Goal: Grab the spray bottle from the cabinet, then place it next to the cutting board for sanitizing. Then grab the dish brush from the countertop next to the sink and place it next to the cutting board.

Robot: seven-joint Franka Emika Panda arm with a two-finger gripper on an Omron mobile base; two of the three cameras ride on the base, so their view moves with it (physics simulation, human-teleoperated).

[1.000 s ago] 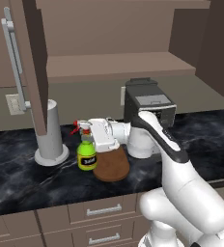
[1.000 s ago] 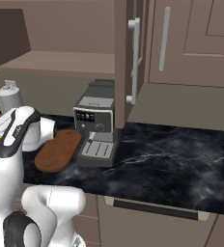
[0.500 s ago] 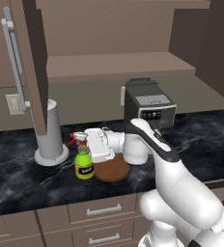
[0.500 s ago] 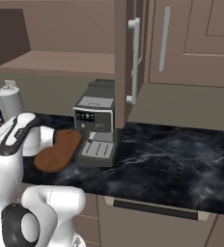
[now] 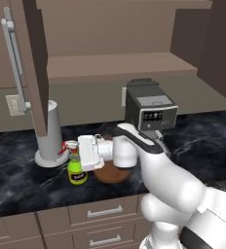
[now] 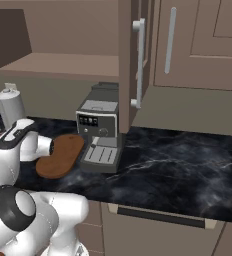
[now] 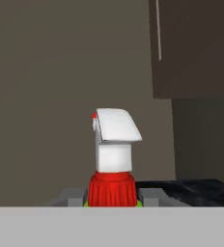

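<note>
Writing: we see a dark label with pale marks on the small lime-green spray bottle (image 5: 77, 172) in the left base view; the lettering is too small for us to read. The panel on the dark grey box-shaped coffee machine (image 5: 148, 113) carries small light marks that we cannot read either.

Bottle, look: we note a lime-green body, a red ribbed collar at the neck and a white trigger head with a red tip. In the hand view the red collar and white head (image 7: 113, 154) stand upright, centred between the finger tips.

Bottle, place: we find it upright on the long black marble-look countertop with white veining (image 5: 202, 141), its base on or just above the surface; we cannot tell which. It is just beside the left end of the dark reddish-brown oval wooden cutting board (image 5: 116, 173), between the board and the pale grey cylindrical holder on a round base (image 5: 50, 134).

Tool: we see the white arm's two-finger gripper (image 5: 76, 154) level with the bottle's neck, the jaws partly closed and pressed on either side of the collar, holding it.

Board: it lies flat to the left of the coffee machine, seen clearly in the right base view (image 6: 61, 155).

Cabinet: we record the taupe-brown wall cabinet door with a long silver bar handle (image 5: 28, 68) swung open above the holder.
</note>
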